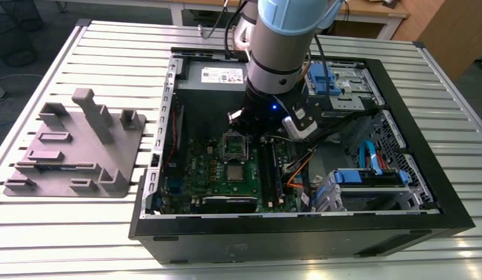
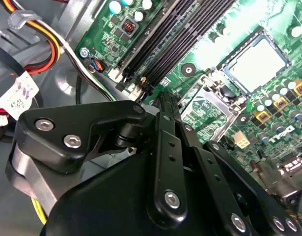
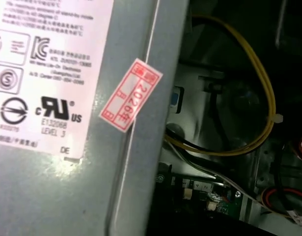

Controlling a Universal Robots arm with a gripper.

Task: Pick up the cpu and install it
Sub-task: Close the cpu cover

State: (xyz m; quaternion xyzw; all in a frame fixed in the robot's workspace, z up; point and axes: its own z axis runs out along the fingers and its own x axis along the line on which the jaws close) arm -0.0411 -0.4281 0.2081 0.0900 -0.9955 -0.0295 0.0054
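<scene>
My claw (image 2: 162, 97) looks clenched, its tips pressed together with nothing I can see between them. It hangs low inside the case (image 1: 303, 239), just over the board (image 2: 200, 51) and near one end of the dark slots (image 2: 175, 34). The cpu (image 2: 256, 61) is well apart from my tips. In the second wrist view it lies flat as a pale square inside the socket (image 2: 241, 48). In the exterior view it is the grey square a little below the middle of the picture, and the hinged plate (image 1: 234, 142) stands open just above it. I cannot tell whether it sits square in the socket. If it is cocked, any press on it could bend the contacts beneath. My tips are so close to the board that a sideways drift might scrape parts or catch a slot. The cables (image 2: 47, 49) run beside my body, and a swing that way could snag them.
</scene>
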